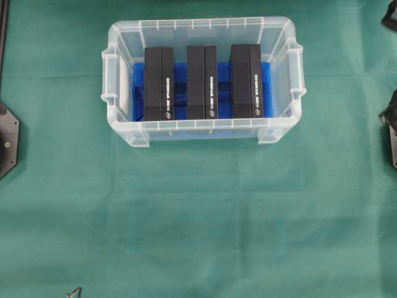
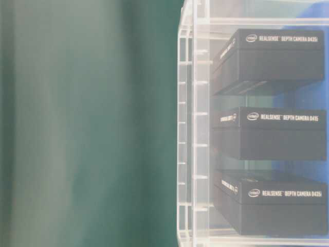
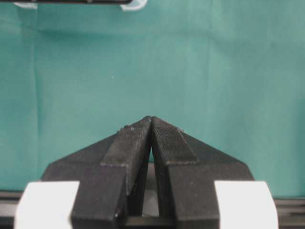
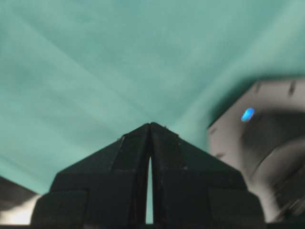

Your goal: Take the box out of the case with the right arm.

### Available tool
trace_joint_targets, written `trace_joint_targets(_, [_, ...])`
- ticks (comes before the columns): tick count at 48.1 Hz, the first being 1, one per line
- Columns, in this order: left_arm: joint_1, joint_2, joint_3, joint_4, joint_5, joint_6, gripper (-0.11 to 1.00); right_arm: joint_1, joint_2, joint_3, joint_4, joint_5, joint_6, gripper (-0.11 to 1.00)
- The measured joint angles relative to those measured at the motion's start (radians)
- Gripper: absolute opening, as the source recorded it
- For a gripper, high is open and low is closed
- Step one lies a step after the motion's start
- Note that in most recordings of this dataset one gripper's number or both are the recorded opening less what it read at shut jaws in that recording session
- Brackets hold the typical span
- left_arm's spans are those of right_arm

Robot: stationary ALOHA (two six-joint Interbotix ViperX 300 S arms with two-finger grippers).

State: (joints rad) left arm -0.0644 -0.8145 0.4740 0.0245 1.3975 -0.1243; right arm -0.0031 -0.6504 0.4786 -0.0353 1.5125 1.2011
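Observation:
The clear case (image 1: pixel 198 25) stands on the green cloth at the back middle, with a blue sheet on its bottom. Three black boxes stand side by side in it: a left one (image 1: pixel 159 84), a middle one (image 1: pixel 202 82) and a right one (image 1: pixel 247 81). The table-level view shows the case wall (image 2: pixel 187 128) and the boxes (image 2: pixel 277 134) with white lettering. My right gripper (image 4: pixel 150 125), all black, is shut and empty above bare cloth, away from the case. My left gripper (image 3: pixel 151 118), black with white parts, is shut and empty over cloth. Neither gripper's jaws show in the overhead view.
Part of the right arm (image 1: pixel 391 124) shows at the overhead view's right edge and the left arm's base (image 1: pixel 7 139) at its left edge. A grey unit with a blue light (image 4: pixel 257 124) sits beside the right gripper. Green cloth (image 1: pixel 198 217) covers the table in front of the case.

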Motion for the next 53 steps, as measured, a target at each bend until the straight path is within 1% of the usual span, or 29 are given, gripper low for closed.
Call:
trace_joint_targets(4, [-0.002,0.0,0.0,0.002,0.002,0.0,0.0,0.0,0.002,0.0,-0.008,0.032,0.158,0.0])
trace_joint_targets(6, [-0.002,0.0,0.0,0.002,0.003,0.002,0.0,0.0,0.002,0.0,-0.011,0.043,0.207,0.0])
trace_joint_targets(8, [-0.002,0.0,0.0,0.0,0.003,0.002,0.0,0.0,0.002,0.0,-0.012,0.052,0.241,0.0])
trace_joint_targets(11, [-0.002,0.0,0.0,0.0,0.003,0.002,0.0,0.0,0.002,0.0,-0.015,0.058,0.259,0.0])
trace_joint_targets(17, [-0.002,0.0,0.0,0.002,0.003,0.002,0.0,0.0,0.006,0.0,-0.02,0.06,0.264,0.0])
trace_joint_targets(20, [-0.002,0.0,0.0,0.0,0.005,0.0,0.0,-0.002,0.009,-0.003,-0.031,0.06,0.265,0.0])
trace_joint_targets(24, [-0.003,0.0,0.0,0.0,0.003,0.0,0.0,-0.021,0.023,-0.008,-0.049,0.057,0.256,0.0])
trace_joint_targets(29, [-0.003,0.0,0.0,0.0,0.005,0.0,0.0,-0.091,0.046,-0.012,-0.061,0.046,0.215,0.0])
trace_joint_targets(33, [-0.003,0.0,0.0,0.002,0.005,0.0,0.0,-0.149,0.055,-0.017,-0.063,0.035,0.155,0.0])
trace_joint_targets(36, [-0.003,0.0,0.0,0.0,0.005,0.0,0.0,-0.201,0.064,-0.018,-0.064,0.026,0.094,0.0])
trace_joint_targets(42, [-0.003,0.0,0.0,0.0,0.005,0.0,0.0,-0.291,0.087,-0.026,-0.064,0.014,0.017,0.0])
trace_joint_targets(48, [-0.003,0.0,0.0,0.002,0.005,0.0,0.0,-0.344,0.1,-0.032,-0.066,0.008,-0.029,0.0])
trace_joint_targets(53, [-0.003,0.0,0.0,0.0,0.003,0.0,0.0,-0.365,0.107,-0.034,-0.066,-0.005,-0.057,0.0])
